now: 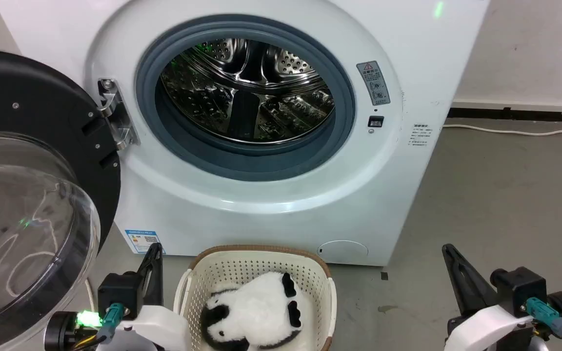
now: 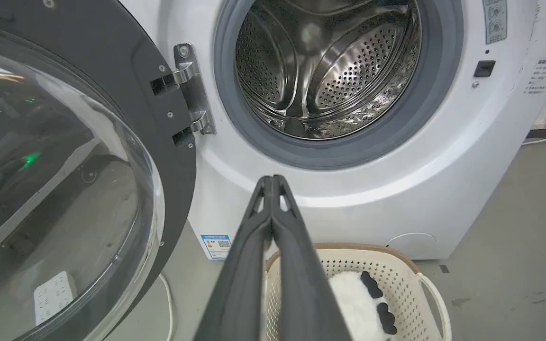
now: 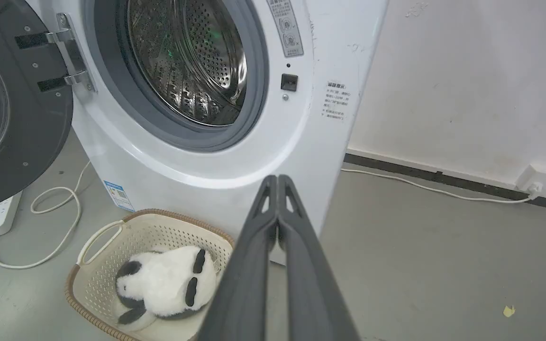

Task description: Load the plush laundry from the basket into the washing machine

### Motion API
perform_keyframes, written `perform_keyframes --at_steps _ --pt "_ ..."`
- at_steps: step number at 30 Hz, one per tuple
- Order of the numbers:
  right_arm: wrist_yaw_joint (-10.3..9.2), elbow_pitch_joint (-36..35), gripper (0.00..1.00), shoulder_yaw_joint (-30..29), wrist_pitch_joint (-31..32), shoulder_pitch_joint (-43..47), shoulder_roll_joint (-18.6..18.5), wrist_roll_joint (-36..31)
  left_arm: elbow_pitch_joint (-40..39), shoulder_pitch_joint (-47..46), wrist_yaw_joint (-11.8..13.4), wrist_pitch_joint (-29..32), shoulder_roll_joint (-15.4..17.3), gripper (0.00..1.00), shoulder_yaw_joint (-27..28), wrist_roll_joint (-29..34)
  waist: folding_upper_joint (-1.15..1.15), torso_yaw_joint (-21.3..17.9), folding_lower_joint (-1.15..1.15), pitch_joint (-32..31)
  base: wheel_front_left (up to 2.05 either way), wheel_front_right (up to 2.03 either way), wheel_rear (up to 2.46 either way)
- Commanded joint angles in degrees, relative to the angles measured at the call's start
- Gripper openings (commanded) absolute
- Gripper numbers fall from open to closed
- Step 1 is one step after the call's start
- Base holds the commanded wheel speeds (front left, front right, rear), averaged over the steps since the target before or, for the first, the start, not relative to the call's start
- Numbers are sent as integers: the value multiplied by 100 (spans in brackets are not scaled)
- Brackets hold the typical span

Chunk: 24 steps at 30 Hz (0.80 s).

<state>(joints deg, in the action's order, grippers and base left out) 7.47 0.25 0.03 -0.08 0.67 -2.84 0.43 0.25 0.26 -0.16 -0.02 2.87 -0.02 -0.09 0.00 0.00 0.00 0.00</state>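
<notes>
Left gripper (image 1: 154,249) and right gripper (image 1: 447,248) sit low in front, each with fingers pressed together, holding nothing; basket (image 1: 256,250) between them on the floor, just before the washing machine (image 1: 271,204); plush laundry (image 1: 256,312) lies inside the basket; door (image 1: 42,107) swung open; drum (image 1: 247,92) shows shiny perforated steel.

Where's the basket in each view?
Head view: basket at bottom centre.
Left wrist view: basket at the bottom, right of centre, partly behind the left gripper.
Right wrist view: basket at lower left.
Shared landmark: the silver hinge, left of the drum opening.
</notes>
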Motion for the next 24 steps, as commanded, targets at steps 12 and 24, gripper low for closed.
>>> perform_keyframes --at_steps 12,24 --pt "2 -25 0 -3 8 -67 -4 -43 -25 -26 16 2 0 0 2 9 0 0 0 0 0 0 0" --pt "2 -25 0 -3 8 -67 -4 -43 -25 -26 16 2 0 0 2 9 0 0 0 0 0 0 0"
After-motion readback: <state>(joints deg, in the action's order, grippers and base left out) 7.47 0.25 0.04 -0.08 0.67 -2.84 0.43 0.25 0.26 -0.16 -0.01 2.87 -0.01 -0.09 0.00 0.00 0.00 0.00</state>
